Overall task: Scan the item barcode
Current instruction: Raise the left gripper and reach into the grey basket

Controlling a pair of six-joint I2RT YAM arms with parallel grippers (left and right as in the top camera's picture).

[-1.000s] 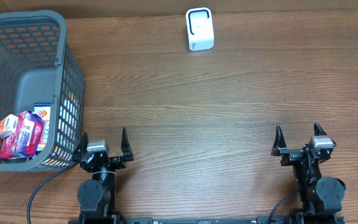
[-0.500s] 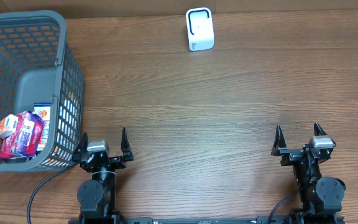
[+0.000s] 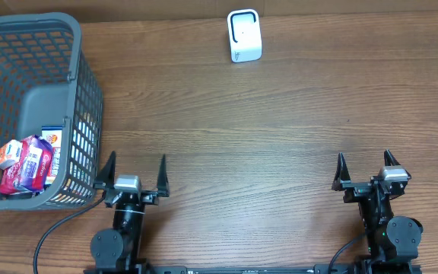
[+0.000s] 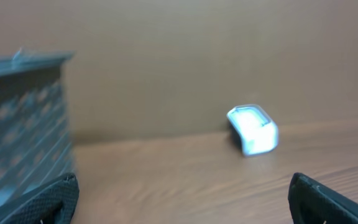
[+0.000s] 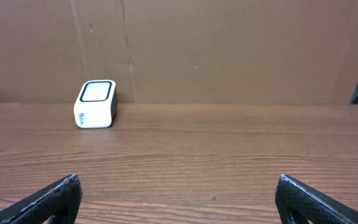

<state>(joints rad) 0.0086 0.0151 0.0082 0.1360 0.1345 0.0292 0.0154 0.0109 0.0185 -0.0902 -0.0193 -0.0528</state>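
- My left gripper (image 3: 137, 160) hangs over the near edge of the wooden table (image 3: 280, 137). Its two fingers are spread as wide as they go, and I have hold of nothing.
- My right gripper (image 3: 363, 157) sits along the same near edge, well apart from the left one. It is spread just as wide and holds nothing.
- A grey plastic basket (image 3: 90, 99) with lattice walls stands at the far left of the table. Its near right corner is just beside my left gripper; I cannot tell whether they touch.
- The items to scan all lie inside the basket, heaped at the near end of its floor.
- A purple and pink packet (image 3: 30, 164) lies in the middle of the heap.
- A small orange and white box (image 3: 6, 154) rests against that packet's left side.
- A blue and white packet (image 3: 52, 141) stands by the basket's right wall.
- I cannot make out a barcode on any of them.
- The white barcode scanner (image 3: 244, 36) stands at the far edge of the table near the middle, its dark-rimmed window facing up. It is well apart from the basket and from both my grippers.
- Behind the scanner rises a brown cardboard wall (image 5: 229, 50).
- A black cable (image 3: 52, 228) curves from near the basket's corner toward my left arm's base.
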